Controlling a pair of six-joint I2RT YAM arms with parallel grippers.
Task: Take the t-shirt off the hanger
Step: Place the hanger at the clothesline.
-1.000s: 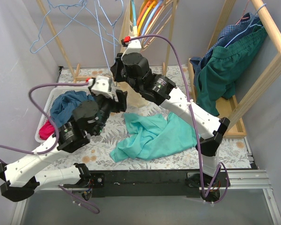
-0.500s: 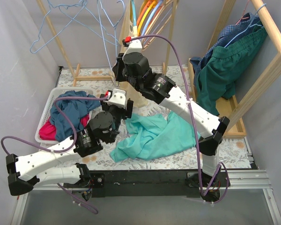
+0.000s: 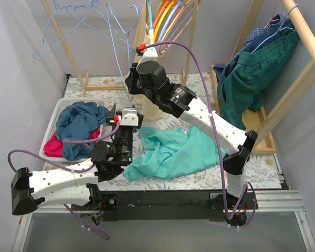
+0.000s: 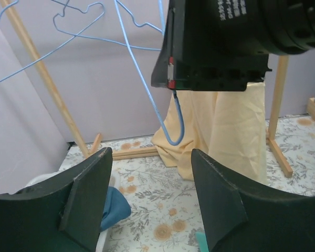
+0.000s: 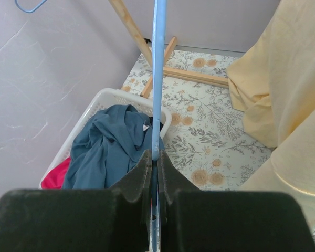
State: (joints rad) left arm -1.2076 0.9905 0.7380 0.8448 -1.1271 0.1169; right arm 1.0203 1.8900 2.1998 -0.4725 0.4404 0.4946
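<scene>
Our right claw is clamped tight on the blue wire hanger. The wire rises from between the closed jaws toward 12 o'clock in the wrist view, and it is bare where it shows. We note the arm raised above the table, holding the hanger up toward 12 o'clock of the top view.

We find the left claw wide, with nothing between its fingers. It faces the right claw and the lower loop of the hanger, and touches neither.

The teal t-shirt lies crumpled on the table, at about 4 o'clock from the left claw in the top view. It lies just beside the left arm and well apart from the hanger.

At 9 o'clock of the table stands a white basket holding a blue garment and a red cloth. A yellow cloth hangs behind the right claw at 12 o'clock. Green clothing is draped on the wooden rack at 2 o'clock.
</scene>
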